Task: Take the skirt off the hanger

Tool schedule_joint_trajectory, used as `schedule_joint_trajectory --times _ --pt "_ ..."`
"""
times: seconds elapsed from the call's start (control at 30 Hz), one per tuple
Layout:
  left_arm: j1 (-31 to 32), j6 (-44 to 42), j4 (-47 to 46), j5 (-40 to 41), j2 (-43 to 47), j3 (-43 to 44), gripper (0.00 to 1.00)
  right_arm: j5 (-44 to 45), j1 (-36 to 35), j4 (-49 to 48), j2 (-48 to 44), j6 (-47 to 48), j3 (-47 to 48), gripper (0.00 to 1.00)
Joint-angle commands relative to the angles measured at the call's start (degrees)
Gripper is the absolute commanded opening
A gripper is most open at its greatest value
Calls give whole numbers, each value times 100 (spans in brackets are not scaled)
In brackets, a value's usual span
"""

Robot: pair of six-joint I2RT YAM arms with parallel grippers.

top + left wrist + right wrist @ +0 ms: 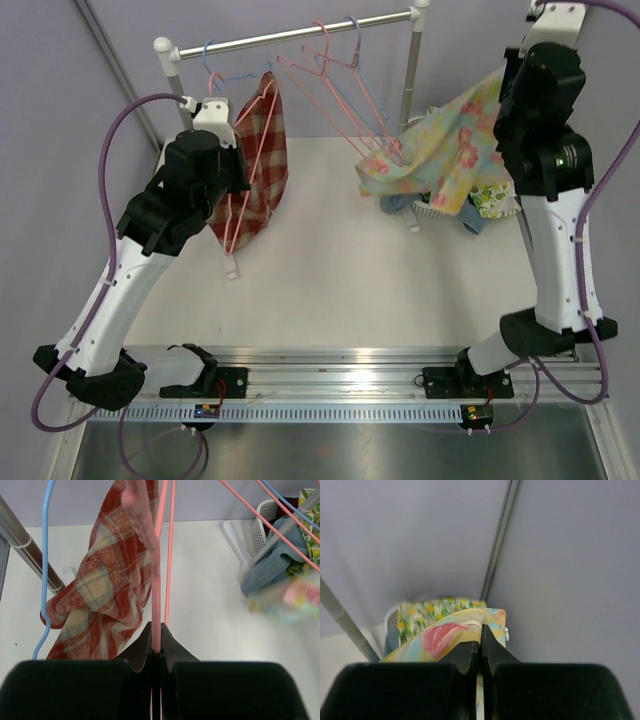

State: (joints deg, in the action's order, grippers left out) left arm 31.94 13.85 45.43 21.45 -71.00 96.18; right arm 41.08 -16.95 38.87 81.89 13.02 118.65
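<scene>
A red plaid skirt [262, 175] hangs on a pink hanger [262, 120] at the left of the rail [290, 36]. My left gripper [236, 118] is shut on that hanger's pink wire [156, 600], with the plaid skirt [105, 590] just beside it. My right gripper [503, 78] is shut on an edge of a yellow floral skirt [440, 140] and holds it high at the right. The cloth stretches down-left to the pink hangers [335, 95]. The right wrist view shows the jaws [480, 634] pinching the floral cloth [445, 632].
A blue hanger [212, 62] hangs at the rail's left end, and more pink and blue hangers hang at its middle. A white basket [432, 210] with clothes stands under the floral skirt by the rail's right post [412, 70]. It also shows in the left wrist view [264, 520].
</scene>
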Motion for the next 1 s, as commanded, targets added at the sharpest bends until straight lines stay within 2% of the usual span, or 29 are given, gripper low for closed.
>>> schedule_joint_trajectory --times 0.0,0.03,0.13,0.2,0.3,0.4,0.5,0.53,0.57,0.63,0.67,0.7,0.73,0.8,0.83,0.9,0.97 --pt "14 4 -509 -282 253 -73 0 -408 367 -407 1229 210 1998 0" --pt "14 -48 -509 -299 280 -73 0 -425 411 -546 1807 254 2761 0" --pt "14 -233 -517 -466 262 14 0 -557 614 -1152 2609 131 3381 0" --pt "14 -251 -517 -607 227 102 0 -644 762 -1407 3024 35 3629 0" --pt "14 -216 -631 -756 122 129 0 -637 895 -1505 3658 -369 3473 0" --pt "14 -233 -816 -757 -106 181 0 -270 1001 -1505 3993 -800 2824 0" --pt "14 -260 -904 -704 -510 514 0 109 1036 -1776 3757 -1125 1446 0" --pt "14 -277 -913 -678 -642 820 0 102 1045 -1787 3512 -1265 737 0" --pt "14 -321 -922 -599 -756 971 0 32 1062 -1726 3379 -1554 425 0" --pt "5 -391 -966 -458 -1160 1531 0 -624 1080 -1173 2924 -2220 -372 1" --pt "-13 -461 -948 -319 -1309 1779 0 -923 1080 -1024 2738 -2442 -682 10" --pt "-30 -488 -922 -291 -1676 2007 0 -1562 1071 -1005 2501 -2618 -1068 51" --pt "-39 -514 -835 -299 -1854 2245 0 -1768 1071 -1152 1907 -2985 -2038 67" --pt "-57 -593 -712 -308 -2258 3036 0 -2355 1053 -1791 1237 -3208 -3088 92" --pt "-57 -611 -589 -300 -2643 3325 0 -2481 1053 -1935 607 -3339 -3972 93" --pt "-57 -681 -474 -247 -2988 4011 0 -2657 1045 -2146 84 -3367 -4890 94" --pt "-74 -708 -456 -221 -3367 4241 0 -2728 1045 -2068 -532 -3314 -5228 94"
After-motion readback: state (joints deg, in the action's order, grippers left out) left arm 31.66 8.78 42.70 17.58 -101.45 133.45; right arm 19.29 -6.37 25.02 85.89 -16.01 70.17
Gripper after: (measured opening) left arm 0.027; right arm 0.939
